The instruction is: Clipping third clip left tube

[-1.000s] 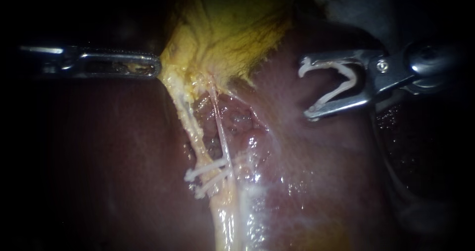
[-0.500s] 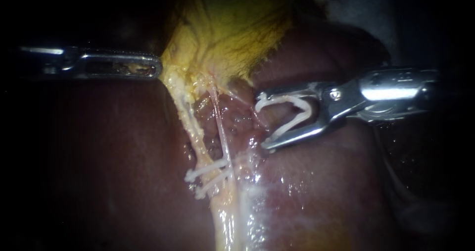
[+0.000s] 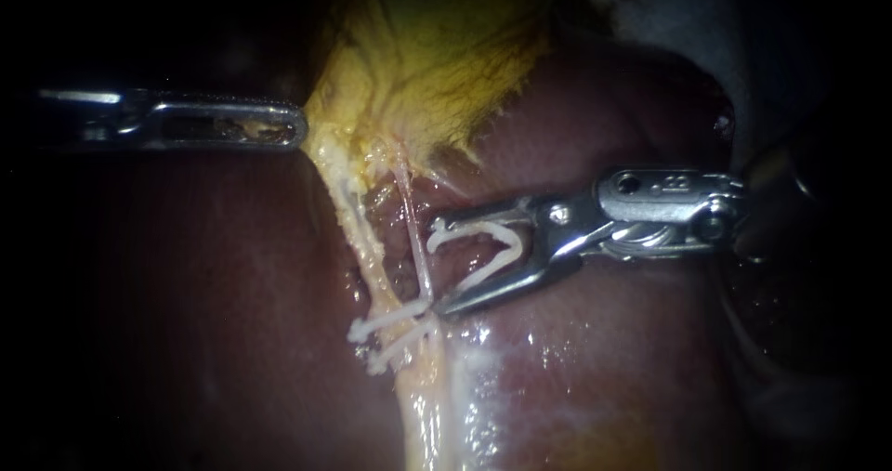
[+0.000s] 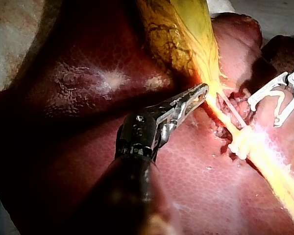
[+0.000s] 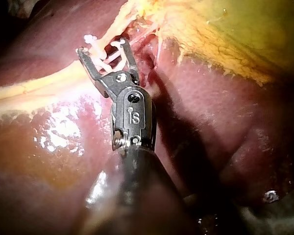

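Observation:
My left instrument (image 3: 283, 125) comes in level from the left, its jaws shut on the yellow gallbladder's (image 3: 427, 53) edge; the left wrist view shows the same grip (image 4: 200, 93). Below it run two tubes: a thick pale left tube (image 3: 358, 229) and a thin pink right tube (image 3: 416, 243). Two white clips (image 3: 388, 327) cross them low down. My right instrument (image 3: 439, 265) holds an open white clip (image 3: 483, 248) between wide-set jaws, their tips just right of the thin tube. From the right wrist view the jaws (image 5: 103, 47) reach the tubes beside the placed clips (image 5: 90, 38).
Dark red liver (image 3: 214, 304) lies on both sides of the tubes, wet and shiny to the lower right (image 3: 520, 359). A raw pitted patch (image 3: 395, 206) sits between the tubes. Pale cloth (image 3: 669, 25) shows at the upper right.
My right instrument has moved left and down with the open clip, from out over the liver to right beside the thin tube. The left instrument and its hold have not changed.

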Available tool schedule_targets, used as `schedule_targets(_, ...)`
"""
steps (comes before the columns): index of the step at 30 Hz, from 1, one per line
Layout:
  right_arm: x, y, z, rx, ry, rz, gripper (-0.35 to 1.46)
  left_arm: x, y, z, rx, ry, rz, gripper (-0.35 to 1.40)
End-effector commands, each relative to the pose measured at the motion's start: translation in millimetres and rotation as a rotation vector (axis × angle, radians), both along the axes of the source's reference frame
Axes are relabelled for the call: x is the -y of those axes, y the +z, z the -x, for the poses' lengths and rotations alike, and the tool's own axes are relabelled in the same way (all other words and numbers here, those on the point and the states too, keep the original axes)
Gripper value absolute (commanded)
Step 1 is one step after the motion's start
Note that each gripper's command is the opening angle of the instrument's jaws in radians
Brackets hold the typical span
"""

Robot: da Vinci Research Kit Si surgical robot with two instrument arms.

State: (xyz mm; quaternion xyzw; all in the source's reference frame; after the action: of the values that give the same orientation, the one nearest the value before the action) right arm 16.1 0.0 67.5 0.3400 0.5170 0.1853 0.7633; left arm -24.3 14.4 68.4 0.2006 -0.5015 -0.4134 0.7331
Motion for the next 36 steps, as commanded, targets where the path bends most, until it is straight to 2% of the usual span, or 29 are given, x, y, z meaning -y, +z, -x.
schedule_targets(1, 0.1, 0.2, -0.1, 0.002, 0.0, -0.006, 0.57, 0.0, 0.0, 0.0, 0.0, 0.0, 0.0, -0.35)
schedule_targets(22, 2.0, 5.6, -1.9, 0.013, -0.028, -0.098, 0.57, 0.4, -0.6, 0.5, 0.004, 0.008, 0.002, -0.35)
schedule_targets(29, 1.8, 7.0, -2.3, 0.022, -0.019, -0.12, 0.57, 0.4, -0.7, 0.6, 0.004, 0.008, 0.002, -0.35)
schedule_targets(36, 2.7, 9.3, -3.3, 0.034, -0.01, -0.126, 0.57, 0.5, -0.8, 0.6, 0.006, 0.009, 0.001, -0.35)
